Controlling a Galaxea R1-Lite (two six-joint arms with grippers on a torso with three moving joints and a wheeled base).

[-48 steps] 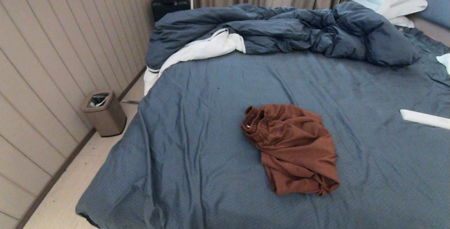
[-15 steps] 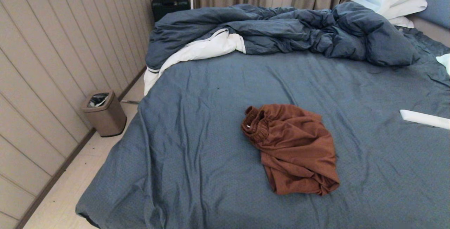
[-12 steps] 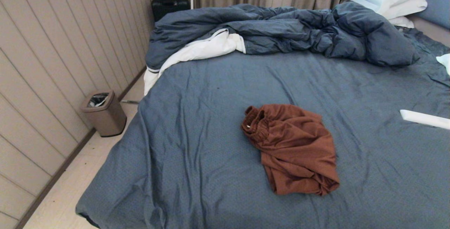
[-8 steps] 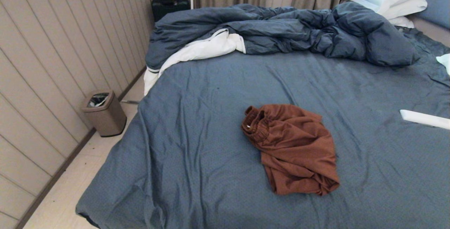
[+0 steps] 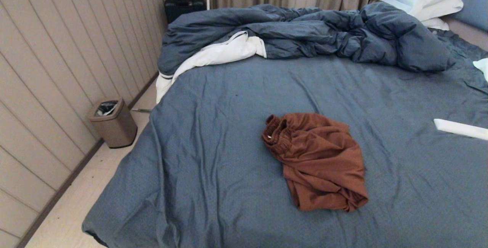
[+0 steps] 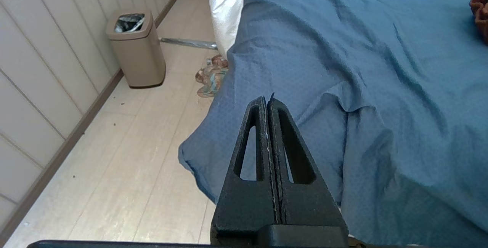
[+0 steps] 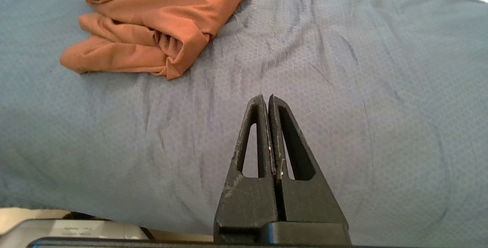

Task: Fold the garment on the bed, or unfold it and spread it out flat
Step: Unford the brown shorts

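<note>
Near bed [image 5: 213,133] front edge: garment [image 5: 318,160] lying crumpled on sheet; left gripper [image 6: 267,101] and right gripper [image 7: 267,101] hovering clenched, grasping nothing.

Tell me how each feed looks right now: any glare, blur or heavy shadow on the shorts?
Head view: even, soft light, the rust-brown shorts sharp on the bed, no glare.
Right wrist view: the shorts crisp, folds casting small shadows, right gripper sharp.
Left wrist view: left gripper sharp, only a sliver of the shorts showing.
</note>
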